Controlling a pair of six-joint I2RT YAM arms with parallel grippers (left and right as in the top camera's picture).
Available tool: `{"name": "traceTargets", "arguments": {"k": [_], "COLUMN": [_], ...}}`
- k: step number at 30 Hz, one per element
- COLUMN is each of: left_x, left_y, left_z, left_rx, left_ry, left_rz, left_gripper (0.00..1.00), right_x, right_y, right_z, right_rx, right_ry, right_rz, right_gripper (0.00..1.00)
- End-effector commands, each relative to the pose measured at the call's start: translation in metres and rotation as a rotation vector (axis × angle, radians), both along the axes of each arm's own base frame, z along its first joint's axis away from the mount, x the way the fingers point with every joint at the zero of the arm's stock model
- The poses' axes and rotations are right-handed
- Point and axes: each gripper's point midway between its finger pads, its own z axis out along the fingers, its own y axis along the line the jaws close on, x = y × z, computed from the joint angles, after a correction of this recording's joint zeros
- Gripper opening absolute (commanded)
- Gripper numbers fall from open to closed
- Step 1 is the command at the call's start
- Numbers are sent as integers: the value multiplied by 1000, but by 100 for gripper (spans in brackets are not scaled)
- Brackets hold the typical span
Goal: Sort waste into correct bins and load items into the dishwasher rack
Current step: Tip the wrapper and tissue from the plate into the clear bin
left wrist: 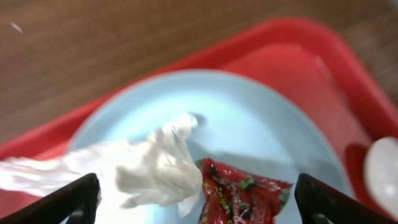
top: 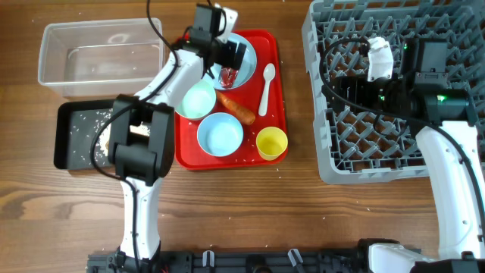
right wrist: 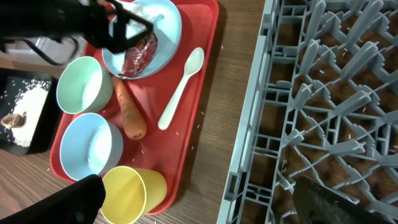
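The left gripper (left wrist: pixel 196 186) is held low over the light blue plate (left wrist: pixel 249 124), at the far side of the red tray (top: pixel 280 114). Its 2 fingers are spread wide apart, 1 at each side of the view, and nothing is gripped by them. The crumpled white tissue (left wrist: pixel 155 165) and the red snack wrapper (left wrist: pixel 239 196) are seen lying on the plate, touching each other, in the gap between the fingers.

The right gripper (right wrist: pixel 196 190) is held above the left edge of the dishwasher rack (top: pixel 394 144). Its jaws are also released, with nothing between them. No dish is seen in the part of the rack that is visible.

On the red tray, the pale green bowl (top: pixel 197 100) and the light blue bowl (top: pixel 220 134) are placed side by side, and the yellow cup (top: pixel 271 142) is placed near the light blue bowl, at the corner of the tray. The orange carrot (top: pixel 237 108) is found just beside the pale green bowl, and the white plastic spoon (top: pixel 267 87) lies to its right.

The clear tub (top: pixel 98 57) and the black tray (top: pixel 64 152) are placed left of the red tray. Loose rice (right wrist: pixel 28 93) and a small brown scrap (right wrist: pixel 11 120) are seen in the black tray.
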Motion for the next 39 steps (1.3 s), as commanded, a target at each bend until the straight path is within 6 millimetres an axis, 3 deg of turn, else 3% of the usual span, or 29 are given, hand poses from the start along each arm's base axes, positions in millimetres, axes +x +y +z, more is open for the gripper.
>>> {"name": "traceTargets", "arguments": {"k": [1, 4, 8, 10, 11, 15, 18, 23, 25, 28, 29, 31, 33, 35, 36, 37, 38, 39], "left_x": [1, -2, -9, -15, -16, -15, -11, -12, -22, -35, -39, -43, -45, -44, -42, -41, -37, -34], "left_y": [-4, -3, -3, -5, -6, -8, -6, 4, 23, 74, 110, 156, 212, 254, 273, 284, 295, 303], "left_z": [-16, -36, -69, -81, -83, -81, -66, 46, 102, 147, 150, 137, 109, 83, 71, 63, 54, 49], "left_rx": [19, 29, 47, 54, 57, 52, 24, -75, -94, -39, 18, 65, 85, 93, 88, 79, 68, 59], "left_ry": [7, 38, 98, 125, 131, 123, 113, 23, -24, -65, -56, -10, 68, 114, 127, 136, 136, 131], "left_rz": [-46, -46, -51, -57, -60, -58, 1, 102, 149, 263, 349, 445, 550, 628, 661, 677, 694, 705], "left_gripper": [100, 96, 75, 60, 42, 4, 4, 4, 4, 4, 4, 4, 4, 4, 11, 32, 63, 84], "right_x": [3, 3, 3, 2, 2, 2, 2, 2, 2, 2, 2, 2, 2, 2, 2, 3, 3, 3], "right_y": [-2, -2, -2, -2, -2, -2, -2, -2, -2, -2, -2, -2, -2, -2, -2, -2, -2, -2], "right_z": [0, 0, 0, 0, 0, 0, 0, 0, 0, 0, 0, 0, 0, 0, 0, 0, 1, 0], "right_rx": [-2, -2, -2, -1, -1, -1, -1, -1, -1, -1, 0, 1, 0, 0, 0, 0, 0, 0], "right_ry": [3, 3, 3, 4, 4, 6, 6, 7, 7, 6, 7, 7, 7, 7, 5, 4, 4, 4], "right_rz": [-11, -11, -11, -12, -12, -12, -12, -12, -12, -12, -12, -14, -13, -13, -13, -13, -14, -13], "right_gripper": [100, 100, 100, 100, 100, 100, 100, 100, 100, 100, 100, 100, 100, 100, 100, 100, 100, 100]}}
